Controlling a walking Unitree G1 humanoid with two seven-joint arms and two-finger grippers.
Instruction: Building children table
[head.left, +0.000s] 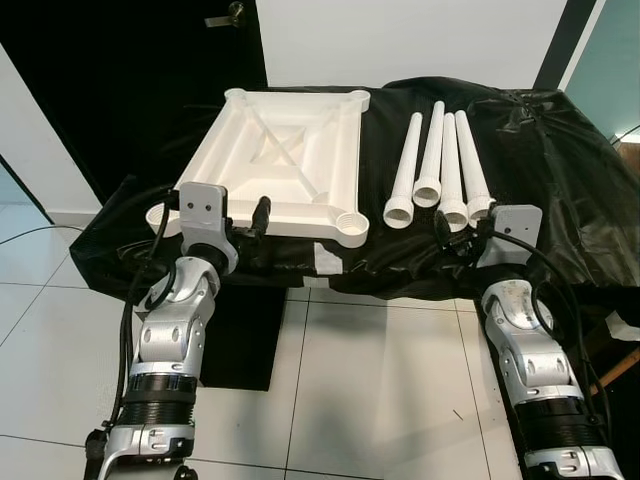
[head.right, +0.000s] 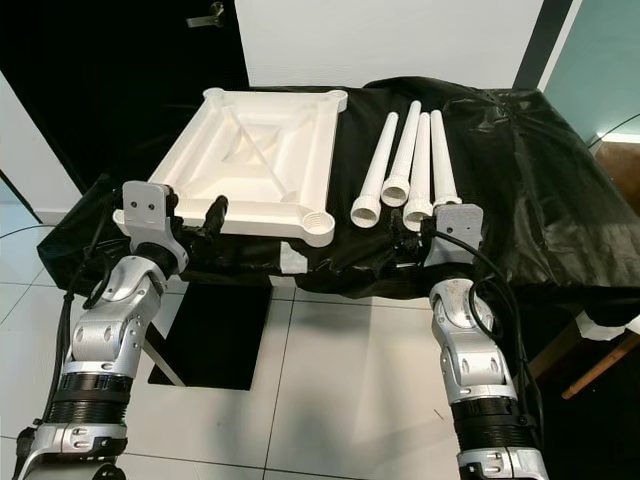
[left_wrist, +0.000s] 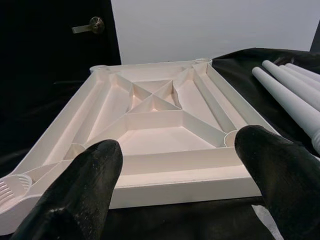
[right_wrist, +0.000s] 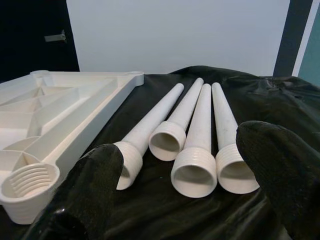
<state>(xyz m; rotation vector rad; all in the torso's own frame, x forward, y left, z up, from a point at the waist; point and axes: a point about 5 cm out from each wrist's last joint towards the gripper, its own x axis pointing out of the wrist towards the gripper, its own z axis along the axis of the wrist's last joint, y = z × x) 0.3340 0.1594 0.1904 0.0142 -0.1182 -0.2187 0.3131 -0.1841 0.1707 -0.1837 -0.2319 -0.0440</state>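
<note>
A black-draped surface stands against a white wall, with a dark door at its left and bare tiled floor before its near edge. On the cloth's left half lies the white tabletop, underside up, ribbed, with threaded corner sockets. Four white legs lie side by side just right of it. The left gripper hovers wide apart at the tabletop's near edge; the right gripper, also spread wide, faces the legs' threaded ends.
</note>
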